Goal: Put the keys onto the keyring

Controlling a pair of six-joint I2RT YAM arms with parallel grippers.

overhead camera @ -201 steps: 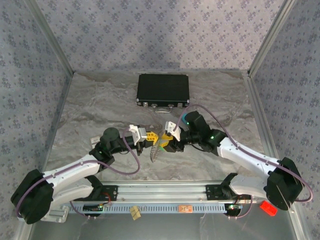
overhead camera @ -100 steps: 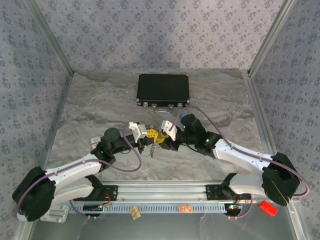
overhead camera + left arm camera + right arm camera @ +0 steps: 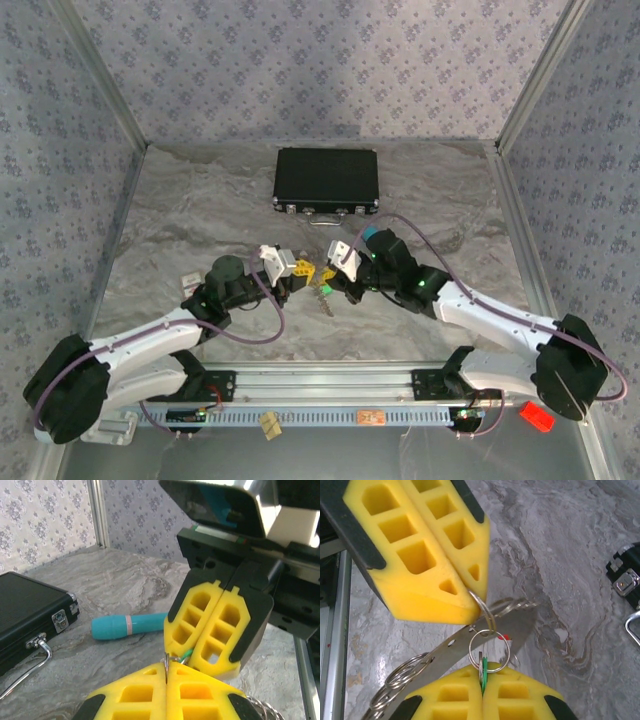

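Note:
Over the table's middle my two grippers meet tip to tip. My left gripper (image 3: 303, 272) (image 3: 166, 667) is shut on the edge of the thin silvery keyring (image 3: 484, 611) (image 3: 166, 661). My right gripper (image 3: 333, 283) (image 3: 481, 672) is shut on a green key (image 3: 482, 674) (image 3: 186, 654) and the small ring (image 3: 489, 650) that carries it. That small ring hangs linked through the keyring. A flat metal strip (image 3: 451, 647) with several loose rings (image 3: 395, 685) dangles below, with a red key head (image 3: 505, 636) peeking out behind it. The bunch (image 3: 325, 300) hangs under the fingers in the top view.
A black case (image 3: 326, 180) (image 3: 25, 612) with a metal handle lies shut at the back centre. A teal pen-like cylinder (image 3: 127, 626) lies on the marble between case and grippers. A red block (image 3: 536, 416) sits by the right arm's base.
My right gripper has closed from open onto the green key. The hanging bunch has shifted slightly right and both grippers have stayed close together. The left gripper stayed shut.

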